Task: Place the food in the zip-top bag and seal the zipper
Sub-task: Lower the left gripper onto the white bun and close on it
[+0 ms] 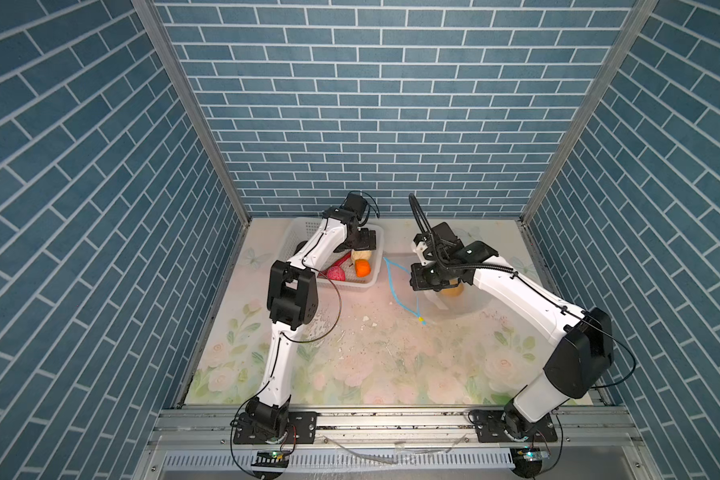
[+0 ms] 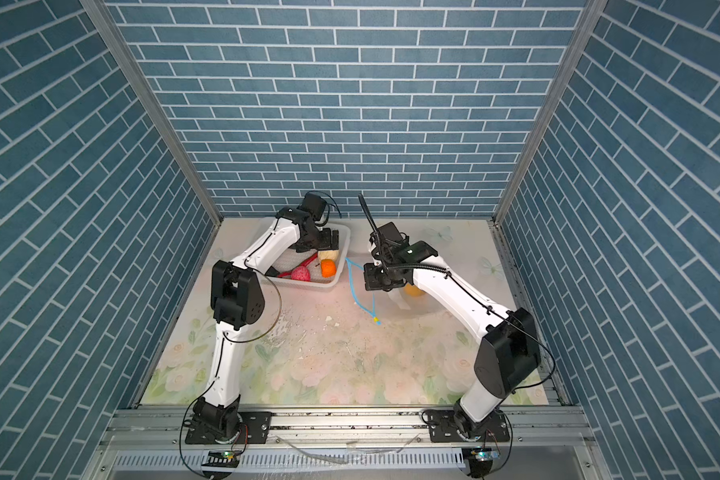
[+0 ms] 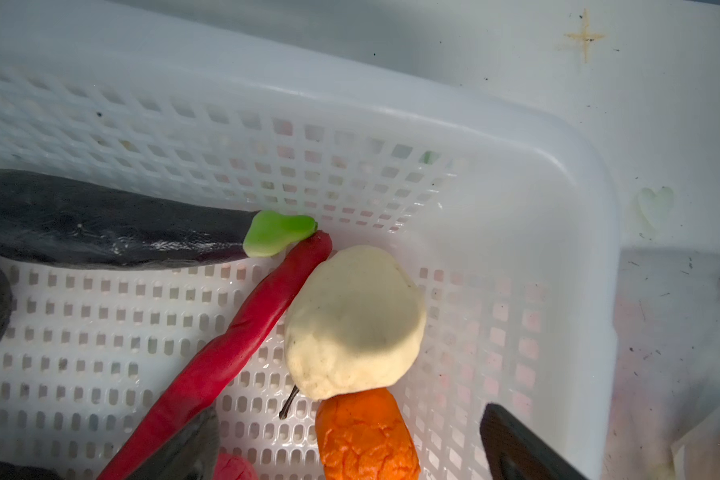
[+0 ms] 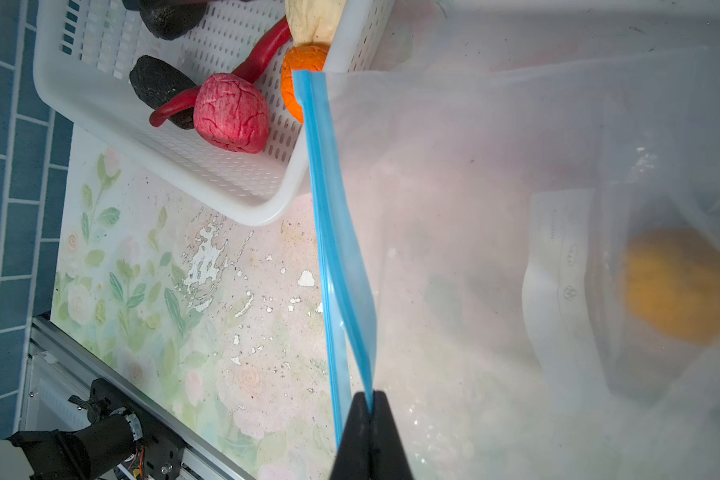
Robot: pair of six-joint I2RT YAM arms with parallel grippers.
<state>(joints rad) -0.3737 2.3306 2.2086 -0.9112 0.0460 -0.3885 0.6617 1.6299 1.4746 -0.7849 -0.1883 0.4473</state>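
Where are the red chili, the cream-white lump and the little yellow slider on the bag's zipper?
red chili (image 3: 242,332): left wrist view, middle of its long body.
cream-white lump (image 3: 354,320): left wrist view, centre of its upper face.
yellow slider (image 1: 421,320): a top view, on the tab itself.
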